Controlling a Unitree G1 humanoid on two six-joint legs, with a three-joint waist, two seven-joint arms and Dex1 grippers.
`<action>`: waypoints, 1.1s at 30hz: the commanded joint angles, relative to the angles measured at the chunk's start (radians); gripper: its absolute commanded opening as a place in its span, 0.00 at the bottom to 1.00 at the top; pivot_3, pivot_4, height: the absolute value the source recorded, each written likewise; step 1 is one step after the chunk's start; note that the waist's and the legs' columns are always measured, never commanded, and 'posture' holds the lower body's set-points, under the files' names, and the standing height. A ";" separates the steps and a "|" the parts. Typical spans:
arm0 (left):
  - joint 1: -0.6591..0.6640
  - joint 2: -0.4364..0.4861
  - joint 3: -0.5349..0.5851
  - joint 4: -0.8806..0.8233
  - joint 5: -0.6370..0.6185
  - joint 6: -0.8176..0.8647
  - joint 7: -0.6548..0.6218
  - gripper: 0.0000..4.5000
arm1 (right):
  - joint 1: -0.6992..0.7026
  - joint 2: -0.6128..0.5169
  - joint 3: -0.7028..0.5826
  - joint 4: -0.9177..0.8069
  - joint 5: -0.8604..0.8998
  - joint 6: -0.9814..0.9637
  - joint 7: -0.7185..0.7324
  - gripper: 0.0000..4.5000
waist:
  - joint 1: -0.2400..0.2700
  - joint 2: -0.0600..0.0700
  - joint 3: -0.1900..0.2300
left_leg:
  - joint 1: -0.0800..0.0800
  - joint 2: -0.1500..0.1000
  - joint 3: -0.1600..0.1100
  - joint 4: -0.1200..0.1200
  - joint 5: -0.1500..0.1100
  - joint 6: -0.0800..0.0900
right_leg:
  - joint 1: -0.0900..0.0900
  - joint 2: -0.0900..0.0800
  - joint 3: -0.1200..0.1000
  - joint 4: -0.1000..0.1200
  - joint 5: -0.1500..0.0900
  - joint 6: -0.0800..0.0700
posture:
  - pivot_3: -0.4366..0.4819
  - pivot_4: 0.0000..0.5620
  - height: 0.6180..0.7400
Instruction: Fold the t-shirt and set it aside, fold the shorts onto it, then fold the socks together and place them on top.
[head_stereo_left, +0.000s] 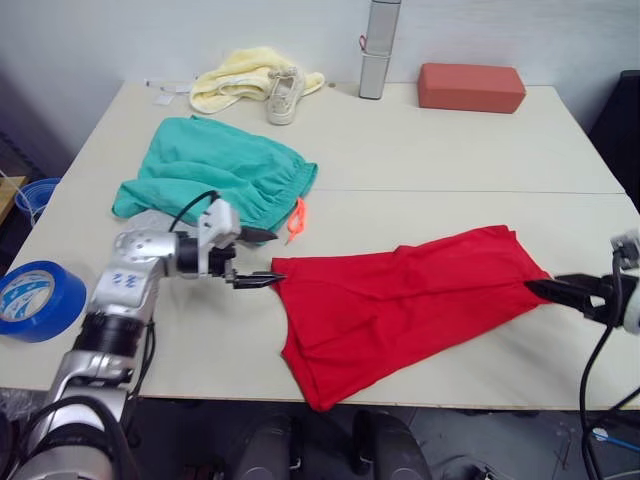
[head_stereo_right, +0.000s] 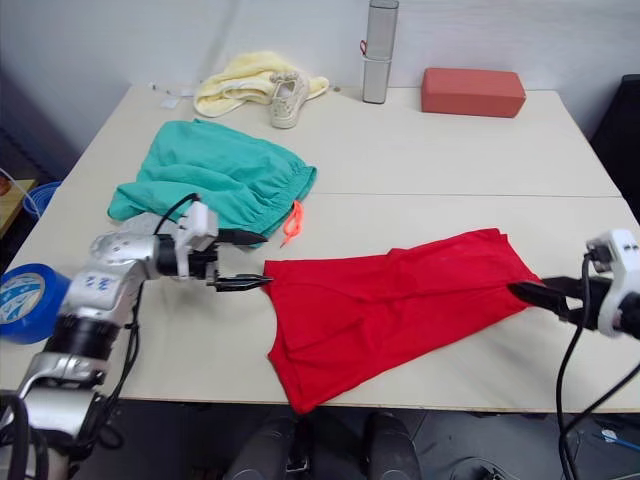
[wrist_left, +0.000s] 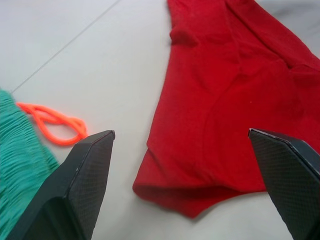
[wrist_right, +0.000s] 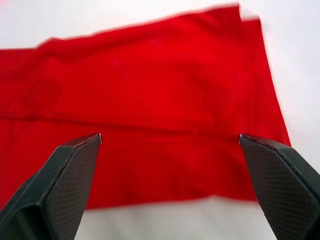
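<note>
1. My left gripper (head_stereo_left: 262, 258) is spread wide and empty at the t-shirt's (head_stereo_left: 400, 305) far-left corner; the right gripper (head_stereo_left: 548, 290) is wide apart too, holding nothing, at the opposite end.
2. The t-shirt lies partly folded, slanting across the table's (head_stereo_left: 420, 160) front half.
3. The shorts (head_stereo_left: 215, 175) lie bunched behind my left gripper, an orange cord (head_stereo_left: 295, 220) beside them.
4. Far edge: yellow cloth (head_stereo_left: 235, 78), shoe (head_stereo_left: 284, 96), metal bottle (head_stereo_left: 377, 48), red block (head_stereo_left: 471, 87). Blue tape roll (head_stereo_left: 35, 300) sits left.
</note>
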 joint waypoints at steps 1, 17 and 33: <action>-0.081 -0.065 -0.047 0.103 0.070 -0.052 0.001 1.00 | 0.051 0.064 -0.085 -0.122 0.004 0.065 -0.128 0.99 | 0.005 0.000 0.000 | 0.000 0.000 0.000 0.000 0.000 0.001 | 0.000 0.000 0.000 0.000 0.000 0.000 | 0.48 0.27 1.00; -0.160 -0.174 -0.100 0.259 0.215 0.037 0.056 1.00 | 0.005 0.227 0.045 -0.088 -0.018 -0.024 -0.374 0.99 | -0.004 -0.008 -0.001 | -0.001 -0.001 0.003 0.001 0.002 0.003 | -0.002 0.001 0.002 0.002 0.000 0.001 | 0.48 0.27 1.00; 0.030 -0.074 -0.080 -0.044 0.167 0.253 -0.004 0.00 | -0.104 0.190 0.235 0.130 -0.091 -0.337 -0.304 0.00 | -0.042 -0.013 -0.003 | 0.002 0.000 0.002 0.000 0.002 0.002 | 0.000 0.001 0.003 0.002 0.000 0.001 | 0.48 0.27 1.00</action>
